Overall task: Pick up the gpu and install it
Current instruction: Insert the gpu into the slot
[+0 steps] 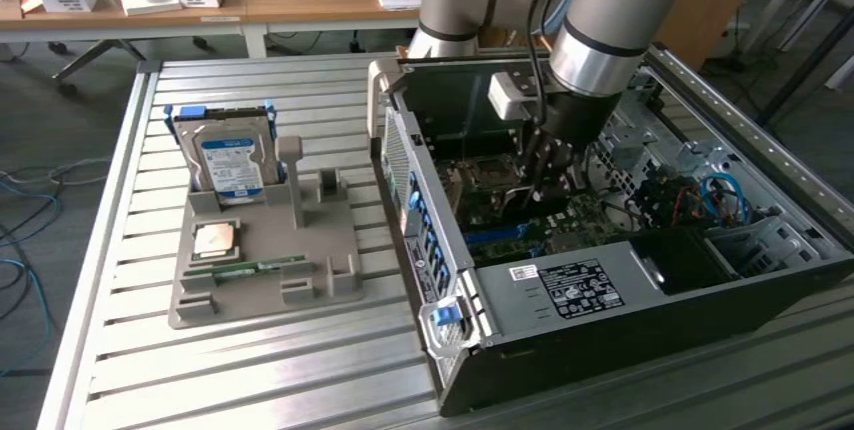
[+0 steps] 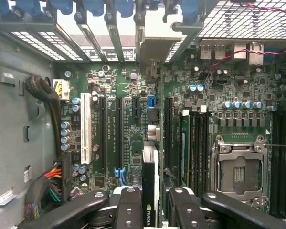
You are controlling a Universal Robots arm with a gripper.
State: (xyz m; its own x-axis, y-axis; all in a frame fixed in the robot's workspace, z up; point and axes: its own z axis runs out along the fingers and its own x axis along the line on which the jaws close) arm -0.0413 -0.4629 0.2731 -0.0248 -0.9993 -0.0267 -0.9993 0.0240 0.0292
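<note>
While pincer (image 2: 154,199) grips gpu (image 2: 148,174), slatted metal table (image 1: 267,375), wooden desks (image 1: 314,2)

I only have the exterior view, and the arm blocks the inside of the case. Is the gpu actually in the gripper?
Observer: Yes. In the wrist view the gripper is closed on the gpu, which is seen edge-on between its fingers.
Operator: Where does it sit over the board?
Observer: It runs parallel to the long black expansion slots and lies between two of them in the picture. I cannot tell whether it is seated.
Operator: Anything in the CPU socket?
Observer: The CPU socket looks bare, with no cooler over it.
</note>
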